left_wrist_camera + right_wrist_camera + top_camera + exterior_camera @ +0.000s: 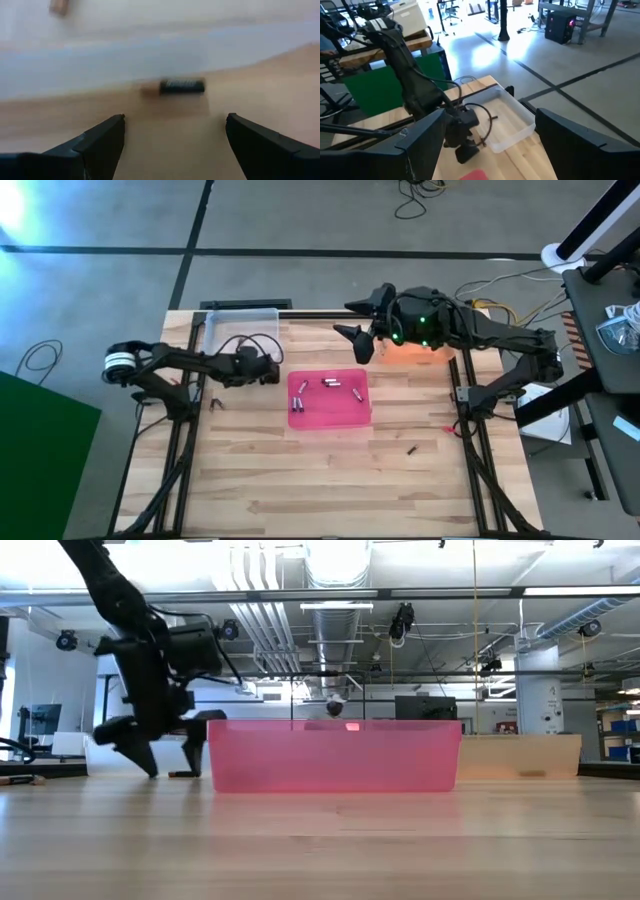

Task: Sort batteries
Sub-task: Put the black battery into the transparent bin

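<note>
Left hand (172, 145) spread wide just above the surface (300, 470) before one dark battery (182, 86), right hand (360, 328) wide too — raised beyond pink tray (330, 420) holding batteries (331, 384), clear tray (240, 325) behind.

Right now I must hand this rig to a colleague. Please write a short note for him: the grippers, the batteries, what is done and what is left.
Left gripper: open, low over the table's left side, with one dark battery lying just ahead of its fingers, not yet gripped.
Right gripper: open, raised behind the pink tray, holding nothing.
Batteries: several in the pink tray; strays on the wood near the right frame and by the left frame.
Clear tray: at the back left; I see a dark battery in it.
Done: I cannot tell how far the sorting has got.
Left: pick up the battery at the left gripper, then the stray ones.
</note>
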Available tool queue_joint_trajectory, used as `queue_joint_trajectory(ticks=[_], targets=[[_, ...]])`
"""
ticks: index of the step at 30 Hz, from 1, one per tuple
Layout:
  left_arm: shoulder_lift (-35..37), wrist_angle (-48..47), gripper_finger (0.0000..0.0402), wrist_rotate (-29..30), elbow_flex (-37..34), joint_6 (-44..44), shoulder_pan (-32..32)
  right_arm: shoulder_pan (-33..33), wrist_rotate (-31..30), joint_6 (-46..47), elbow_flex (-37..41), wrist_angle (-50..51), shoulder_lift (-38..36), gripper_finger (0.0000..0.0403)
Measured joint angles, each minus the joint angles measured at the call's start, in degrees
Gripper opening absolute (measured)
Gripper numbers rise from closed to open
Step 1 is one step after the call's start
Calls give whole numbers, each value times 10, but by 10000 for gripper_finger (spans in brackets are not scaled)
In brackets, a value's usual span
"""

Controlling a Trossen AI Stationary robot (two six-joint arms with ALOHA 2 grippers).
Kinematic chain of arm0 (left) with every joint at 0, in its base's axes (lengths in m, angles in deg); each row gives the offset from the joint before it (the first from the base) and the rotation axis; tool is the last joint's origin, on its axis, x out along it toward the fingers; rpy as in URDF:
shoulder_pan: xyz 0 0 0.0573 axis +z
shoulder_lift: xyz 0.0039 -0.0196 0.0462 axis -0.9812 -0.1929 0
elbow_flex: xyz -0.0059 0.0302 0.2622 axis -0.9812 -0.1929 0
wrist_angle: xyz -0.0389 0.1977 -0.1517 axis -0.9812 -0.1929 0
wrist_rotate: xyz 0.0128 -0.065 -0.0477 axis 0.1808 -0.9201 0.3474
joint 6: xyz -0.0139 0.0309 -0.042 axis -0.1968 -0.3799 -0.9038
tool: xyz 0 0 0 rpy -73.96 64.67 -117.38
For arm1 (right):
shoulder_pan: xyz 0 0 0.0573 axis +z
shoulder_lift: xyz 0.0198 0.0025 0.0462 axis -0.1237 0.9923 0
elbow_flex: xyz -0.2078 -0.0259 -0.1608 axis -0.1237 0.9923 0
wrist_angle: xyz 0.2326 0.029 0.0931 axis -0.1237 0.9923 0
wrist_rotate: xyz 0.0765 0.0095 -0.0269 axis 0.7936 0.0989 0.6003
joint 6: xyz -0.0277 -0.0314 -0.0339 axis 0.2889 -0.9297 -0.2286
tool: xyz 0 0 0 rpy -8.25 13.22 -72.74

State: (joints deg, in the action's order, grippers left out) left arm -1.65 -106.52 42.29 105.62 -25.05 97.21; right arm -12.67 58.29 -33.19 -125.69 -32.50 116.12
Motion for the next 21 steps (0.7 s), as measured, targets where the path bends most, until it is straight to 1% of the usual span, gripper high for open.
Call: queue_joint_trajectory(ticks=[3,7,16,21], targets=[[-29,45,320,24,3,8,10,0,-1,-5,-1,-1,0,304],[-54,46,320,46,10,3,11,1,-1,-2,-1,0,0,306],[-75,42,319,69,20,-8,15,1,-1,1,-1,7,-1,299],[-85,43,298,82,20,-12,15,1,1,0,-1,15,-1,304]])
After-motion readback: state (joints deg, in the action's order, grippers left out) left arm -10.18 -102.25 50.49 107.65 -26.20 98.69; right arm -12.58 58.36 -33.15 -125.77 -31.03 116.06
